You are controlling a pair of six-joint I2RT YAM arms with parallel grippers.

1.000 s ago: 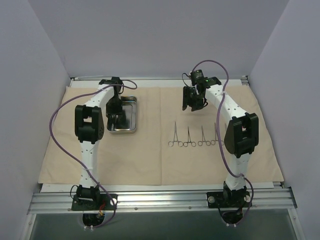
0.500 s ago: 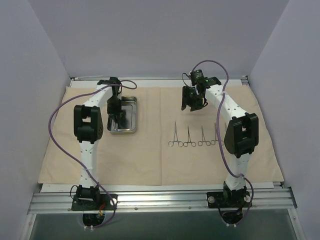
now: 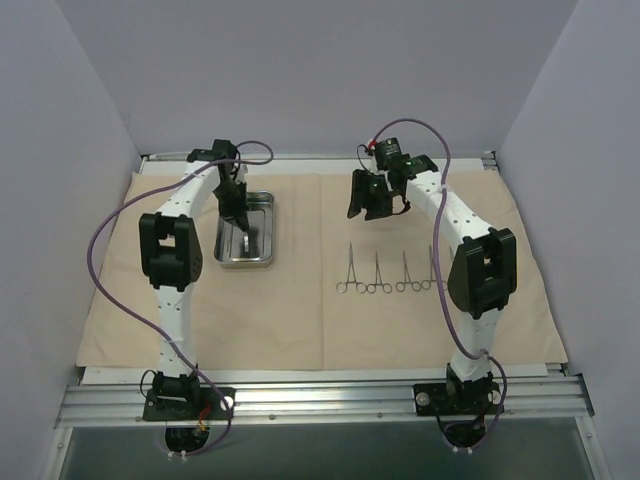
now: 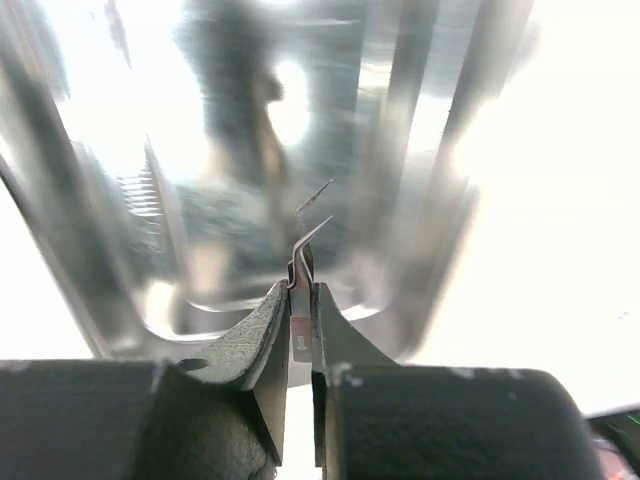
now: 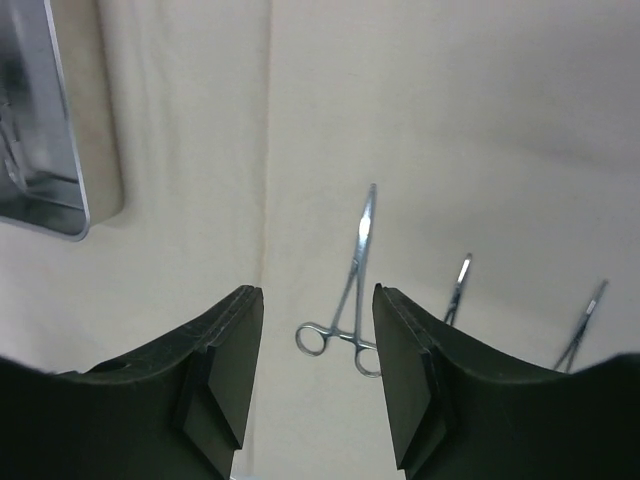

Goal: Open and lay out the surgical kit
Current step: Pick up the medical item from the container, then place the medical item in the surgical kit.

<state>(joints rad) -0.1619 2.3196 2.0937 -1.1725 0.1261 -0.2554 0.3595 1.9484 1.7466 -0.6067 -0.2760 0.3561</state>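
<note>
The left arm reaches out to the far left, its elbow raised and its wrist tipped down over the steel tray point(image 3: 268, 236). The left gripper point(image 4: 300, 300) has its fingers pressed together on a thin silver forceps point(image 4: 306, 232), pinching it near the middle so that the slim tips stick out beyond the pads, above the shiny floor of the tray. The tray rests on the left half of the beige cloth wrap point(image 3: 280, 320), towards the far edge.

A second ago this gripper sat lower inside the tray with its fingers wider apart. It has since closed on the forceps and lifted, and the elbow has moved slightly left.

To the right, the row of forceps point(image 3: 390, 274) lies on the cloth, ring handles on the near side, unchanged from before.

The right arm bends up and back to the left. The right gripper point(image 5: 317, 295) hangs above the cloth, far of the row, fingers spread and holding nothing. It has shifted a little left.
</note>
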